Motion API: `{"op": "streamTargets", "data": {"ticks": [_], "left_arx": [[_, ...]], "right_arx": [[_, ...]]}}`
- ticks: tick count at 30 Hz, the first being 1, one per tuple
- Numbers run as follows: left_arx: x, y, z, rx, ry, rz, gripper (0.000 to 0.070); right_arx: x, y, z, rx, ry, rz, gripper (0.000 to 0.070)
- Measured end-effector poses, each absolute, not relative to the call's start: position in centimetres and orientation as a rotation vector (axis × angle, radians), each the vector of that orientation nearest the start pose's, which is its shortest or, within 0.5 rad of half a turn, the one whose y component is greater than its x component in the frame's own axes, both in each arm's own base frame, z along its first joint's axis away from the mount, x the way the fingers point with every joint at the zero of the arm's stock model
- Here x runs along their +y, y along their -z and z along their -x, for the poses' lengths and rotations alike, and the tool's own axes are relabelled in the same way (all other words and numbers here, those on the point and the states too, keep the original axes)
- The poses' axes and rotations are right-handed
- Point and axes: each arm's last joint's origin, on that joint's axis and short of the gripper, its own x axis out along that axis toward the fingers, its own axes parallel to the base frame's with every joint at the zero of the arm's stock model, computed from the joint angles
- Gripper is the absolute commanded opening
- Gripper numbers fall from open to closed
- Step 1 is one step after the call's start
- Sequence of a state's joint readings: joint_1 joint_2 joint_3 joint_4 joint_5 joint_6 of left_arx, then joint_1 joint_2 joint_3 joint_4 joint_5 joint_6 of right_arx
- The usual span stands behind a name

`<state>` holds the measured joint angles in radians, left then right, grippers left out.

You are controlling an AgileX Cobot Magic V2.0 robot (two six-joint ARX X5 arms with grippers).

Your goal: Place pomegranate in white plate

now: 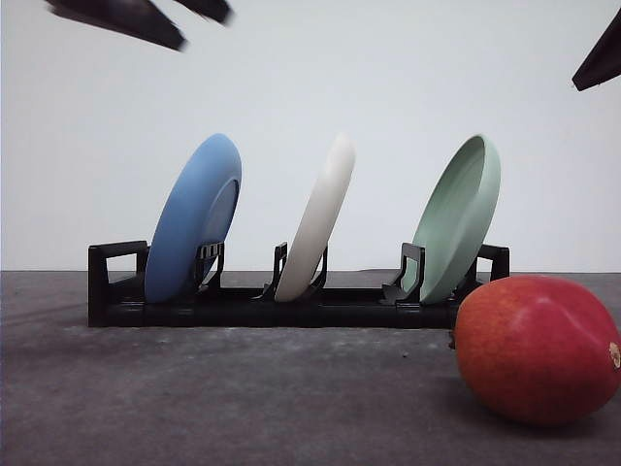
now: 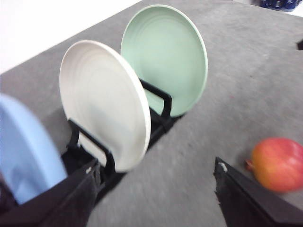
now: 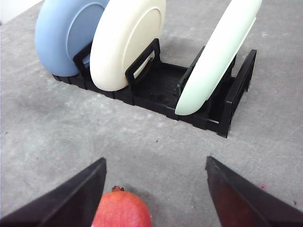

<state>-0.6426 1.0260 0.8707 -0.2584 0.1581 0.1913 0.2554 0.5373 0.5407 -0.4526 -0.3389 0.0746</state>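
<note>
A grey, matte table [image 1: 243, 388] meets a plain white wall. The pomegranate [image 1: 539, 349] lies on it just in front of the black rack [image 1: 291, 306], where the white plate [image 1: 318, 218] stands tilted between blue and green ones. Both grippers [image 2: 156, 198] [image 3: 156, 189] hang empty, jaws wide apart.

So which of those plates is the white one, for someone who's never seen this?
Find the black rack on the grey table. Three plates stand in it; the white plate is the middle one, cream and matte, between the blue plate and the pale green plate.
</note>
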Motion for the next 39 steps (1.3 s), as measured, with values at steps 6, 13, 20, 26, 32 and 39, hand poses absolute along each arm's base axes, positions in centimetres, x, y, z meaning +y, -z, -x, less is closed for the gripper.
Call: {"op": "streamTargets", "data": {"ticks": [6, 13, 20, 26, 32, 39], "left_arx": [[-17.3, -29.3, -20.5, 0.268, 0.795, -0.283, 0.0457], [-20.5, -26.1, -23.2, 0.256, 0.781, -0.226, 0.0428], [-22.5, -23.7, -25.8, 0.372, 0.711, -0.197, 0.0428], [-23.9, -23.4, -27.7, 0.467, 0.639, -0.234, 0.0428], [-24.6, -23.4, -28.6, 0.503, 0.631, -0.251, 0.0425], [-24.6, -23.4, -28.5, 0.51, 0.627, -0.236, 0.0175]], "right_arx": [[4.1, -25.8, -11.7, 0.477, -0.567, -0.09, 0.0423], [4.1, -25.8, -11.7, 0.477, -0.567, -0.09, 0.0423], [4.1, -25.8, -11.7, 0.477, -0.567, -0.09, 0.0423], [4.1, -25.8, -11.7, 0.477, -0.567, -0.09, 0.0423], [4.1, -25.8, -11.7, 0.477, -0.567, -0.09, 0.0423], [4.1, -25.8, -11.7, 0.477, -0.567, -0.09, 0.0423]]}}
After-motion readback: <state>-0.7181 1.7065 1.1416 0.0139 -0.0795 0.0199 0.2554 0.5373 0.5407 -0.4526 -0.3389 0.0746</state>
